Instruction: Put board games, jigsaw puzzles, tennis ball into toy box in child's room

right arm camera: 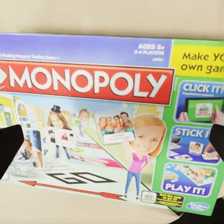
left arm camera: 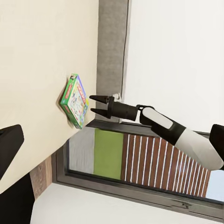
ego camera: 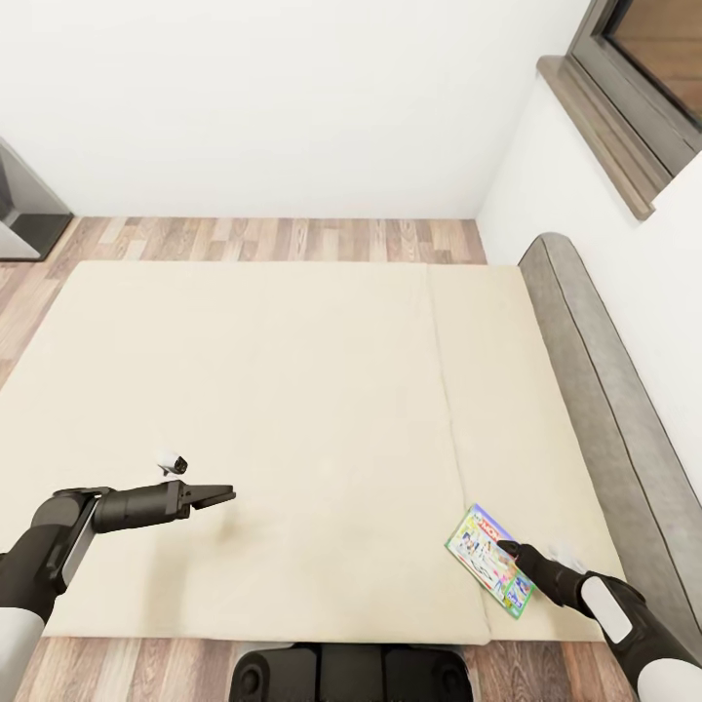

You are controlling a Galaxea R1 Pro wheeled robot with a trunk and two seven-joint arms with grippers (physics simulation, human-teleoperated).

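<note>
One board game [ego camera: 478, 541], a white, green and blue Monopoly box, lies flat on the beige bed [ego camera: 292, 370] near its front right corner. My right gripper [ego camera: 507, 549] is open and hangs just over the box's near end. In the right wrist view the lid [right arm camera: 107, 88] is close below, with a dark fingertip [right arm camera: 9, 149] at each side. The left wrist view shows the box [left arm camera: 74, 100] and the right gripper [left arm camera: 92, 105] beside it, fingers apart. My left gripper [ego camera: 230, 493] is open and empty over the mattress at front left. The toy box, puzzles and ball are out of view.
The grey headboard [ego camera: 604, 370] runs along the bed's right side under a grey-framed window [ego camera: 643, 58]. Wood-plank floor [ego camera: 273, 239] lies beyond the bed, and a grey piece of furniture [ego camera: 24, 210] stands at far left. My base [ego camera: 351, 673] is against the bed's front edge.
</note>
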